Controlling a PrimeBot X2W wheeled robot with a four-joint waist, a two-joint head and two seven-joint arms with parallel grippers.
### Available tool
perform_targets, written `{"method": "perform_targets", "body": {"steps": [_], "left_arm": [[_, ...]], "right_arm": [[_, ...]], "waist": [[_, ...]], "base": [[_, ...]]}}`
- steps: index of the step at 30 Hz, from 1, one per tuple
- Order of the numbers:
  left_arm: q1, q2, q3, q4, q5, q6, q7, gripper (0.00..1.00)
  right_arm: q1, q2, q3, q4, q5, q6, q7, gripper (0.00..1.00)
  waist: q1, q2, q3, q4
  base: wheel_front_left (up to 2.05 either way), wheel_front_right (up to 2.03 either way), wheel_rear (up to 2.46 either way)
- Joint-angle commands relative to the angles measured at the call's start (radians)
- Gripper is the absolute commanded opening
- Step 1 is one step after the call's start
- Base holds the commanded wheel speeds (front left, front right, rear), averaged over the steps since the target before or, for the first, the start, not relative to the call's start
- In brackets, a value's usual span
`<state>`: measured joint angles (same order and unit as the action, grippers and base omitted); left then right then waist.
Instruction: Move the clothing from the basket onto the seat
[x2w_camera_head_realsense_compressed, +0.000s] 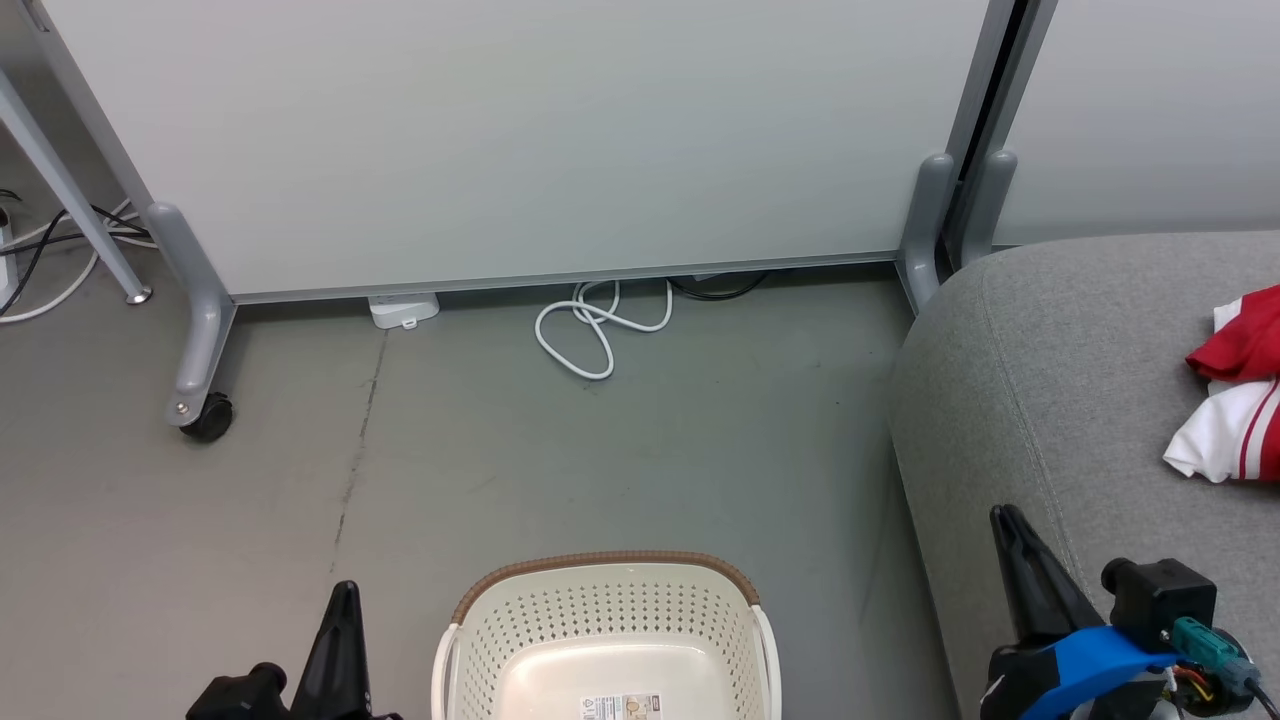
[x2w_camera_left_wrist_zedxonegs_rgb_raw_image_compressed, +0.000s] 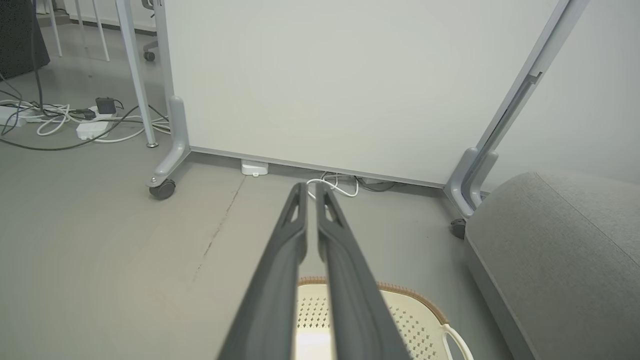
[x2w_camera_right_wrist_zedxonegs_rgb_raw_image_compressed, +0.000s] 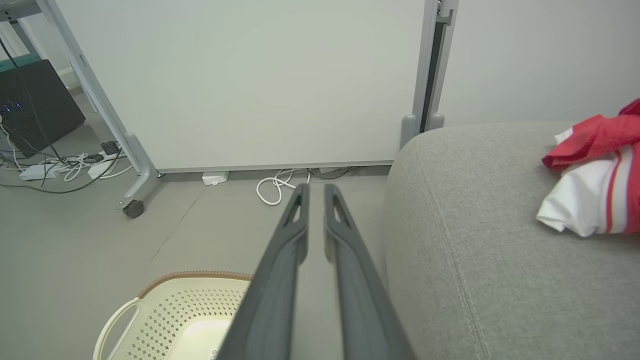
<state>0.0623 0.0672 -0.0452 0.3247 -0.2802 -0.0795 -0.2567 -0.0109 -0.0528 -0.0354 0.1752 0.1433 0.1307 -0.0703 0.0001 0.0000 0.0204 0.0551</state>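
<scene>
Left gripper (x2w_camera_left_wrist_zedxonegs_rgb_raw_image_compressed: 314, 192): fingers near-parallel, narrow slit between, nothing held; it hangs beside the basket (x2w_camera_head_realsense_compressed: 600, 610). Right gripper (x2w_camera_right_wrist_zedxonegs_rgb_raw_image_compressed: 316, 192): same, narrow slit, empty, beside the seat (x2w_camera_head_realsense_compressed: 1050, 400) edge. Basket on grey floor (x2w_camera_head_realsense_compressed: 500, 430), interior bare as far as visible. Clothing (x2w_camera_head_realsense_compressed: 1235, 400) heaped on the seat, long axis unclear, cropped at frame edge. White partition (x2w_camera_head_realsense_compressed: 500, 130) on castors behind; white cable (x2w_camera_head_realsense_compressed: 590, 330) looped at its foot.

**Dark fingers, blue wrist piece**

Sporting long, dark grey tapered fingers on the left gripper (x2w_camera_left_wrist_zedxonegs_rgb_raw_image_compressed: 313, 192) and right gripper (x2w_camera_right_wrist_zedxonegs_rgb_raw_image_compressed: 315, 189), with slotted cutouts near the tips. Showing a bright blue wrist cover (x2w_camera_head_realsense_compressed: 1085, 665), black connector block (x2w_camera_head_realsense_compressed: 1160, 592), teal plug (x2w_camera_head_realsense_compressed: 1210, 645), coloured wires trailing off.
</scene>
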Motion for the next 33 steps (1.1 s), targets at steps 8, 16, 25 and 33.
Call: {"method": "perform_targets", "body": {"steps": [8, 16, 25, 33], "left_arm": [[-0.022, -0.002, 0.021, -0.003, -0.139, -0.006, 0.043, 0.0], [-0.039, -0.003, 0.035, -0.014, -0.274, -0.011, 0.078, 0.0], [-0.055, -0.005, 0.05, -0.024, -0.396, -0.016, 0.111, 0.0], [-0.07, -0.006, 0.062, -0.031, -0.507, -0.02, 0.142, 0.0]], "right_arm": [[-0.015, 0.0, -0.014, 0.013, 0.153, 0.0, 0.024, 0.0], [-0.023, 0.0, -0.019, 0.016, 0.302, 0.0, 0.04, 0.0], [-0.033, 0.001, -0.025, 0.021, 0.437, 0.0, 0.056, 0.0], [-0.042, 0.001, -0.031, 0.026, 0.56, 0.0, 0.071, 0.0]], "waist": [[0.0, 0.0, -0.001, -0.003], [0.0, 0.0, -0.002, -0.007], [0.0, 0.0, -0.003, -0.01], [0.0, 0.0, -0.004, -0.014]], "base": [[0.0, 0.0, 0.0], [0.0, 0.0, 0.0], [0.0, 0.0, 0.0], [0.0, 0.0, 0.0]]}}
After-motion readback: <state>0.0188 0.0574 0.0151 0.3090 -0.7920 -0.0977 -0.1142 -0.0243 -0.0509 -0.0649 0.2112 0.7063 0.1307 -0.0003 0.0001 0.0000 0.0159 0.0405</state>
